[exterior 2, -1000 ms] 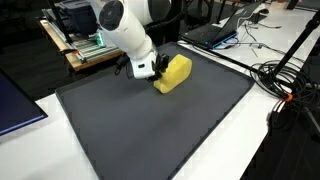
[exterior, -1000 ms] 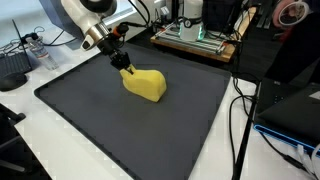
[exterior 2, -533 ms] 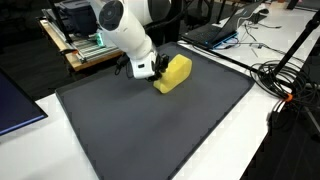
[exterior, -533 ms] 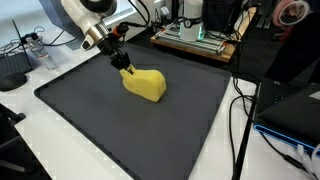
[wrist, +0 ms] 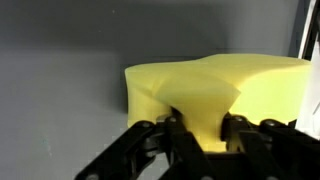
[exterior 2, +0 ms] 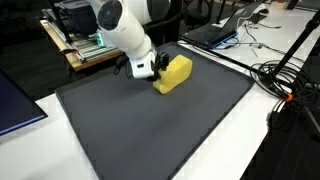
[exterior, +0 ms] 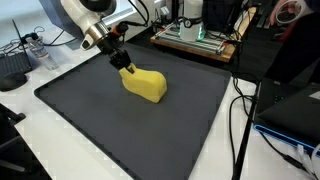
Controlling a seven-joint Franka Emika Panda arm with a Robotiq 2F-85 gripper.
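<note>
End effector [exterior: 123, 65] at top edge of yellow foam block [exterior: 147, 86], block resting on dark mat [exterior: 100, 125] beneath. Hold or release step, can't tell which; grip firmness unclear. Next needs a clean vertical move.

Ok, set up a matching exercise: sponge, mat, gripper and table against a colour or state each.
Things:
1. sponge
2. mat
3. gripper
4. table

Colours or states:
a. white
b. at the sponge's top edge
c. yellow
d. dark grey

Pairs: 1-c, 2-d, 3-b, 4-a.
</note>
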